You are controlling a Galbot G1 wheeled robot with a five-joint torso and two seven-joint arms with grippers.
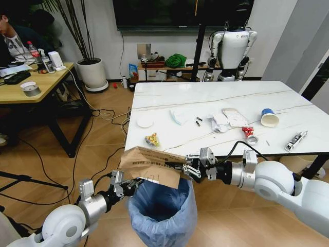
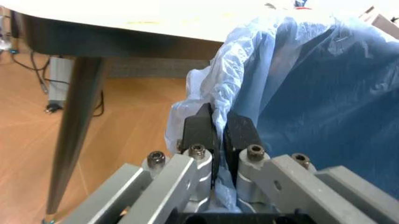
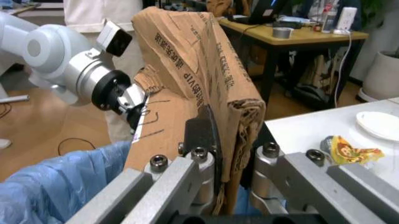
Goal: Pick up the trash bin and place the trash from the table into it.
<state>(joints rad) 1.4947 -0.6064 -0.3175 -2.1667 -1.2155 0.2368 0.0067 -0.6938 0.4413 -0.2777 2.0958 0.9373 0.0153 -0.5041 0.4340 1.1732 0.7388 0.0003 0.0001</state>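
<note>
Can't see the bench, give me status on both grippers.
Left gripper shut on blue-bagged trash bin rim. Right gripper shut on flattened brown cardboard, over bin. Nothing blocking.

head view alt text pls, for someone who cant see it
The right gripper holds flattened brown cardboard over the blue-bagged trash bin, whose rim the left gripper pinches. Behind, the white table carries a paper cup, wrappers and a tape roll.

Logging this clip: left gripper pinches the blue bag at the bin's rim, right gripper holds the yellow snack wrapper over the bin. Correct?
Not quite. The right gripper is shut on the flattened cardboard, as the right wrist view shows; the yellow snack wrapper lies on the table. The left gripper does pinch the trash bin bag.
</note>
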